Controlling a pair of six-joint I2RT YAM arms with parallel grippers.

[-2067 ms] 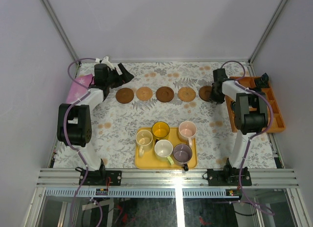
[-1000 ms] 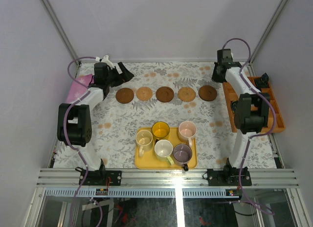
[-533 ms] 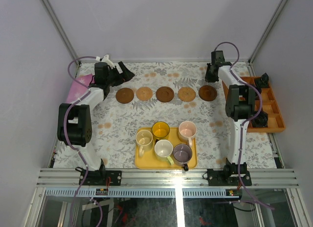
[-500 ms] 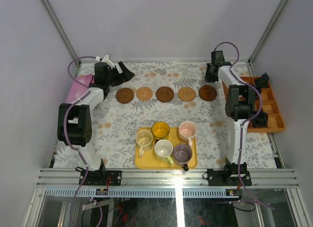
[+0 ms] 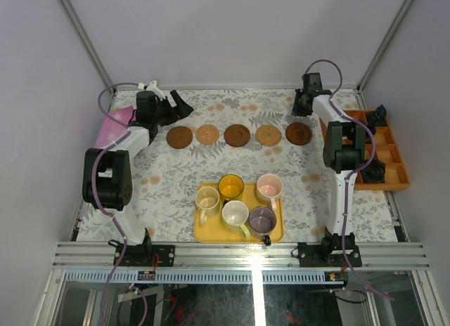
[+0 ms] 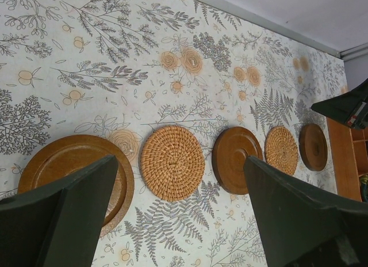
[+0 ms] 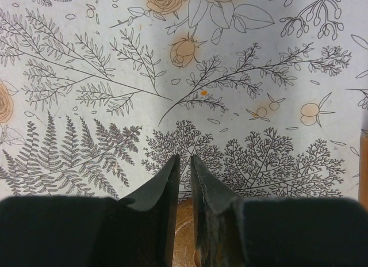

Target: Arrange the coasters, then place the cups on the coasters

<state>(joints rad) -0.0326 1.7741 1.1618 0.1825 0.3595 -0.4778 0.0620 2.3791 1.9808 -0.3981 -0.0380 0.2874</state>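
The coasters (image 5: 238, 135) lie rowed across the far table (image 5: 172, 180), one for each of the cups (image 5: 235, 213) on the near tray (image 5: 200, 233). The left gripper (image 6: 179, 163) jaws gape empty; the right gripper (image 7: 184, 163) jaws are nearly pinched, empty.

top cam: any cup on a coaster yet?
No, all five cups sit in the yellow tray, and the five coasters in the row behind it are bare.
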